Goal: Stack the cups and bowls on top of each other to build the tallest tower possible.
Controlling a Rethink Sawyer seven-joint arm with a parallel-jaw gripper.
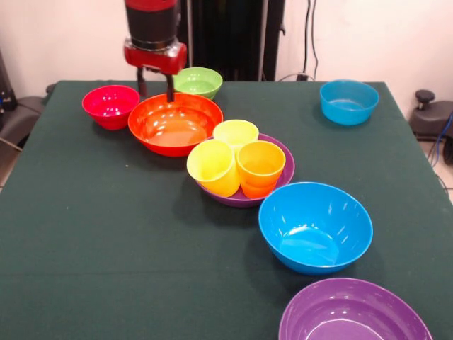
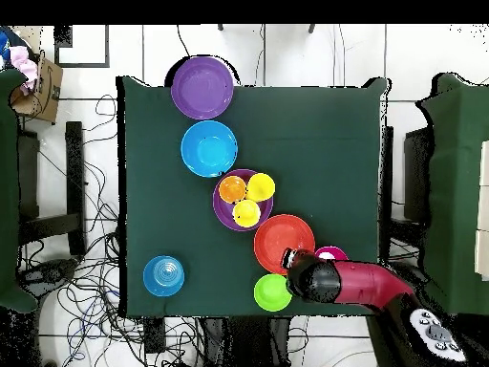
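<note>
Nearest the camera, a purple bowl (image 1: 354, 313) sits at the tabletop's (image 1: 92, 248) front edge, with a large blue bowl (image 1: 316, 227) just behind it. Next in the diagonal row, a second purple bowl (image 1: 282, 177) holds two yellow cups (image 1: 214, 167) and an orange cup (image 1: 260, 168). Then come the large orange bowl (image 1: 175, 124), a red bowl (image 1: 110, 106) and a green bowl (image 1: 198, 82). A small blue bowl (image 1: 349, 101) stands well apart. The claw (image 1: 156, 85) hangs over the orange bowl's far rim, fingers spread and holding nothing. No tower stands yet, so this looks like the first pick; the next move likely calls for moving the open claw over to the red bowl's far rim. The front view shows the parted fingers; overhead the arm hides them and part of the red bowl, but the row's layout is plain there.
</note>
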